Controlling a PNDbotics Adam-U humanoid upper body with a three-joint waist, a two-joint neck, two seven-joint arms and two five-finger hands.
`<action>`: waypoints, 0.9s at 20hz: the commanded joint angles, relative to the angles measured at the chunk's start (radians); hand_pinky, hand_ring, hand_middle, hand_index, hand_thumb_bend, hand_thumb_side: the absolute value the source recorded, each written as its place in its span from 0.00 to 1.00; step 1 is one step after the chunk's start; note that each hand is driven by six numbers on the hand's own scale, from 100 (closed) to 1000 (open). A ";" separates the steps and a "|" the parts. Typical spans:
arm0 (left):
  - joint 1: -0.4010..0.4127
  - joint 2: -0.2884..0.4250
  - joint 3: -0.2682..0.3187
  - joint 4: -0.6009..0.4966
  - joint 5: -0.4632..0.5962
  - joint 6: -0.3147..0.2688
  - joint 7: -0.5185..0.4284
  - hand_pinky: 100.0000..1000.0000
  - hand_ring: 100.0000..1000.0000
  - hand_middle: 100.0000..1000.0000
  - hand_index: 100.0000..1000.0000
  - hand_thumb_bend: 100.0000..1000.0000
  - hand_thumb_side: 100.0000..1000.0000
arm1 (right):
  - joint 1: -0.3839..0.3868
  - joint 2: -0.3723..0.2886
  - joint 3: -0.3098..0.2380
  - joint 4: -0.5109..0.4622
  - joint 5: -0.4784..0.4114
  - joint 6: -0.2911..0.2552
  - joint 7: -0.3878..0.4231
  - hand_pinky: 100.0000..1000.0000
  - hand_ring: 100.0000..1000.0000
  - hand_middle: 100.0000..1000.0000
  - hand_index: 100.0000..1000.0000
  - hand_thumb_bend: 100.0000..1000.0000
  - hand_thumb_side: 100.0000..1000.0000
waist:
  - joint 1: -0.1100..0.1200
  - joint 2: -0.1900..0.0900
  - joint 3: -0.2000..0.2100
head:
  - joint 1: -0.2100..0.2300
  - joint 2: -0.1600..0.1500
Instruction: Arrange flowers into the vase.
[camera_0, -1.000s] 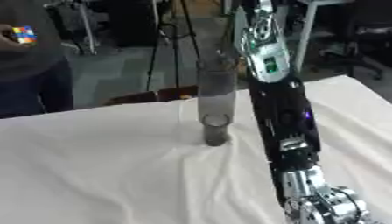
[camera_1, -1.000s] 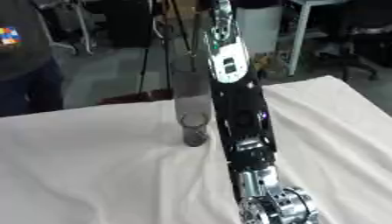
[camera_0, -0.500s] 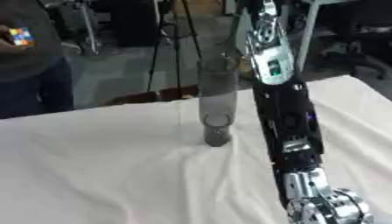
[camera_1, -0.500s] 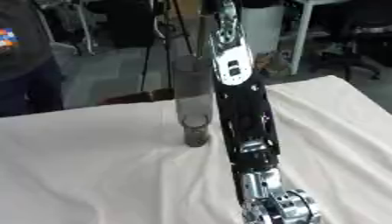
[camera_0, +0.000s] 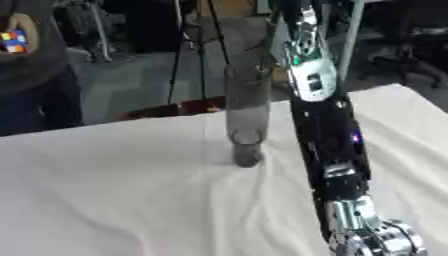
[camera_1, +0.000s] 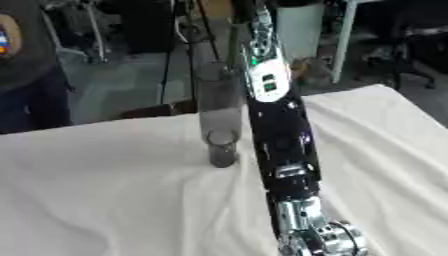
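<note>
Tall smoky-grey glass cylinder vase (camera_0: 247, 117) stands upright on the white cloth-covered table (camera_0: 114, 190), near its far edge | robot's black-and-silver right arm (camera_0: 328, 135) rises from the lower right, just right of the vase, reaching up past its rim | the hand is out of view, so its grip cannot be told | a green flower stem visible, running down into the vase's mouth

Rumpled white tablecloth (camera_0: 114, 200), black tripod legs (camera_0: 188, 45) behind the table, grey floor (camera_0: 140, 80)
</note>
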 joint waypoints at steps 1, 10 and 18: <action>-0.011 0.005 0.001 -0.015 0.004 -0.001 -0.004 0.45 0.65 0.57 0.69 0.24 0.77 | -0.015 -0.023 -0.002 -0.006 0.004 -0.009 0.007 0.00 0.00 0.00 0.05 0.00 1.00 | 0.017 0.003 0.004 | -0.001 -0.008; -0.011 0.005 0.002 -0.015 0.005 -0.001 -0.003 0.45 0.65 0.57 0.69 0.24 0.77 | -0.008 -0.020 -0.003 0.000 0.005 -0.017 0.019 0.00 0.00 0.00 0.06 0.04 1.00 | 0.018 0.006 0.003 | -0.002 -0.005; -0.010 0.005 0.003 -0.014 0.004 -0.002 -0.004 0.45 0.65 0.57 0.69 0.24 0.77 | -0.001 -0.022 -0.007 0.021 0.023 -0.026 0.050 0.00 0.01 0.00 0.10 0.12 1.00 | 0.010 0.005 -0.006 | 0.002 -0.001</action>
